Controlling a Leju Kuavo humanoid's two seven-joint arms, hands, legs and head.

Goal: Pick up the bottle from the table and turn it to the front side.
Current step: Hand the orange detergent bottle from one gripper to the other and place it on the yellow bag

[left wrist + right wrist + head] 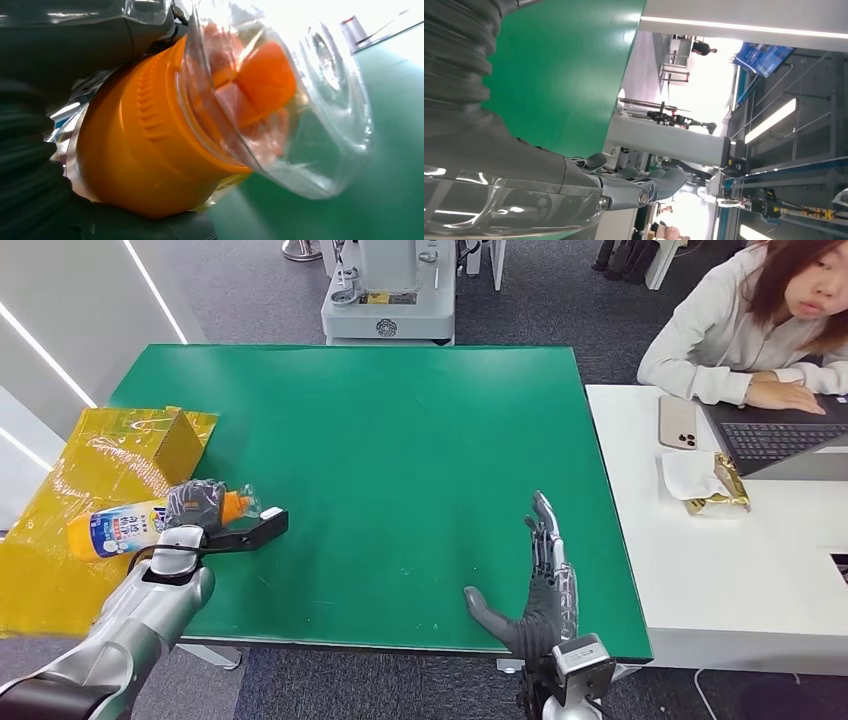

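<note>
Bottle: the bottle (135, 524) lay sideways in the air over the green table's (400, 440) left edge, its orange cap (150, 150) under a clear cover.
Left hand: the left hand (195, 505) gripped its neck.
Right hand: the right hand (540, 585) stood flat, fingers outstretched, holding nothing.
Nearby: a gold-wrapped box (140, 445) beside the bottle; a person (760, 320) sat at a white desk (740, 580).

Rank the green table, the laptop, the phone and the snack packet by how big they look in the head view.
1. green table
2. laptop, partly cut off by the picture's edge
3. snack packet
4. phone.
</note>
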